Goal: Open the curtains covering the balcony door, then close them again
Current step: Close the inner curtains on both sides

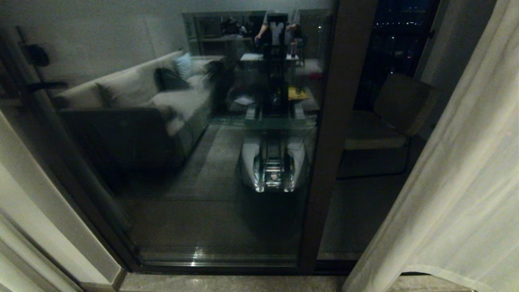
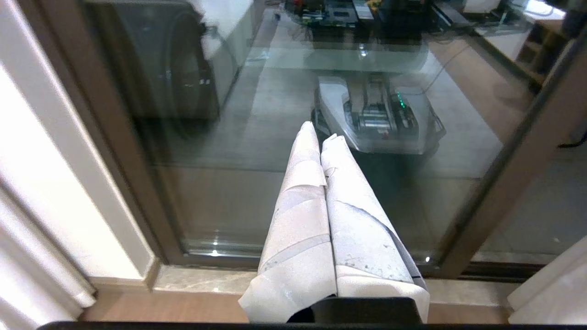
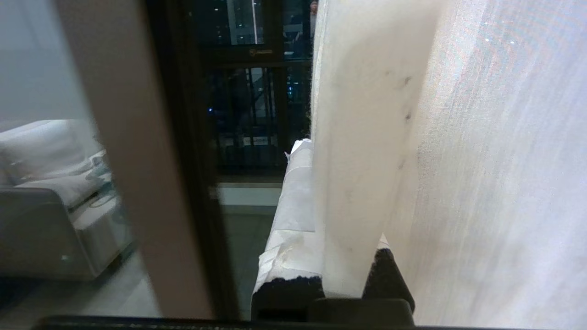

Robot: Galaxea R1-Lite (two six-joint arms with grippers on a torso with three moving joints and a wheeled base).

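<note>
While my left gripper hangs closed before the balcony door, I see my right gripper pinching a curtain fold between its fingers, the door left of them.

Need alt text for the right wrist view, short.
The right gripper is shut on the hemmed edge of the cream curtain, whose folds fill one side. Beyond stand the dark-framed balcony door and a reflected sofa.

Cream curtains (faint vertical folds), dark brown-black balcony door frame, white-taped end effector
</note>
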